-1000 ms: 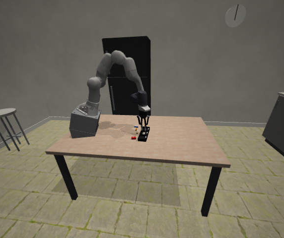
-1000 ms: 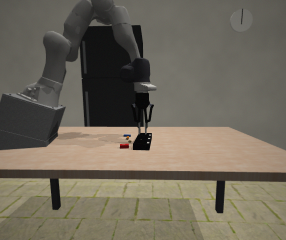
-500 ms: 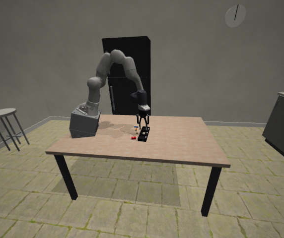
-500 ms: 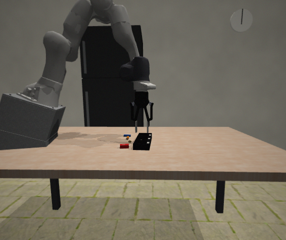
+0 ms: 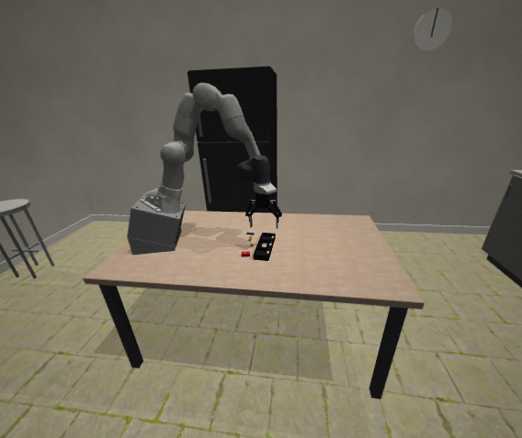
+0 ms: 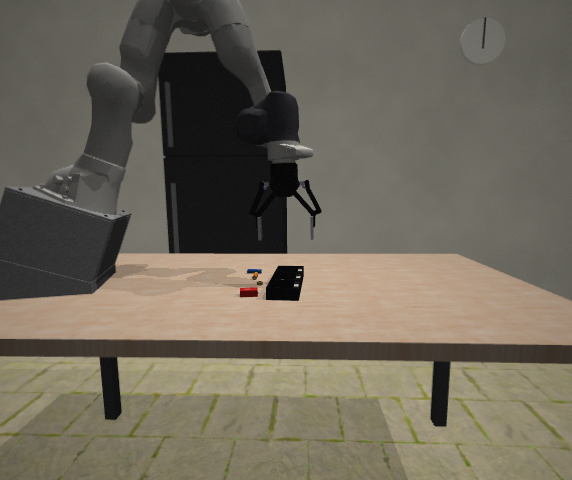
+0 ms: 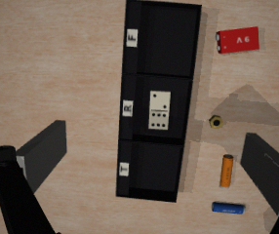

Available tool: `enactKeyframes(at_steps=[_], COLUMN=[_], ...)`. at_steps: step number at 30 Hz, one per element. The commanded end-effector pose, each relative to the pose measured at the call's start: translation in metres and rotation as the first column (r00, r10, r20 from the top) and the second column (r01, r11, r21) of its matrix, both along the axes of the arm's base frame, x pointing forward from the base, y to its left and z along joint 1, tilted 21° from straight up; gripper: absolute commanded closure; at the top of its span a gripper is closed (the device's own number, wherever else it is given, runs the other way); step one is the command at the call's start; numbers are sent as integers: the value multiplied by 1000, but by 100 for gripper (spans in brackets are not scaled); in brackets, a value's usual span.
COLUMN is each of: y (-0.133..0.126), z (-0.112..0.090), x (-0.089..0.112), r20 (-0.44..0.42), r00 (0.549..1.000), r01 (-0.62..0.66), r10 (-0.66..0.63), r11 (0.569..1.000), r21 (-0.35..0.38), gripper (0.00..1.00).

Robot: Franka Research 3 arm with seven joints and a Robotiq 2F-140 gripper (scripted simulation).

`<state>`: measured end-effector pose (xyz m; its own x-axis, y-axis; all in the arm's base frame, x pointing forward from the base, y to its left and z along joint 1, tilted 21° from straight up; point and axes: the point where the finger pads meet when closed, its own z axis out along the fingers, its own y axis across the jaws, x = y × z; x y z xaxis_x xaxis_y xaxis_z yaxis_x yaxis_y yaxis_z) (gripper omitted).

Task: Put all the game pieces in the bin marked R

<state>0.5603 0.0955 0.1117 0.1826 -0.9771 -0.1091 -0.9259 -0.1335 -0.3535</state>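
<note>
The Robotiq gripper (image 5: 264, 222) (image 6: 286, 228) (image 7: 154, 142) is hovering above the bins with its fingers spread wide, gripping nothing. The domino (image 5: 264, 245) (image 7: 159, 110) is lying in the middle bin, marked R (image 7: 143, 128), while the red 9V battery (image 5: 245, 253) (image 6: 248, 292) (image 7: 239, 40), brass nut (image 5: 251, 245) (image 6: 259, 283) (image 7: 216, 122), orange battery (image 5: 250, 238) (image 6: 255, 275) (image 7: 226, 171) and blue battery (image 5: 250, 233) (image 6: 254, 271) (image 7: 228, 208) are resting on the table (image 5: 327, 264) (image 6: 405, 304) (image 7: 52, 63).

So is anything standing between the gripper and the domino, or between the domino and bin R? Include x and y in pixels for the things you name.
Nothing visible does. The open gripper (image 5: 264, 223) (image 6: 286, 232) hangs above with a free drop to the domino (image 7: 159, 110), which already lies inside bin R (image 7: 143, 133). The red battery (image 5: 245, 253) (image 6: 248, 292) (image 7: 239, 40) and the nut (image 7: 216, 122) lie beside the bins.
</note>
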Motion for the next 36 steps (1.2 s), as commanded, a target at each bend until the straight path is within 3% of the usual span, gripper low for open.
enactKeyframes(at_steps=[1, 18, 36], y=[0, -10, -10], z=[10, 66, 66], x=[-10, -28, -28], r20=[-27, -27, -27], r00=[999, 999, 999], r01=[28, 28, 28], r10=[-28, -28, -28], r11=[1000, 1000, 1000], r21=[7, 7, 7], gripper=[0, 0, 0])
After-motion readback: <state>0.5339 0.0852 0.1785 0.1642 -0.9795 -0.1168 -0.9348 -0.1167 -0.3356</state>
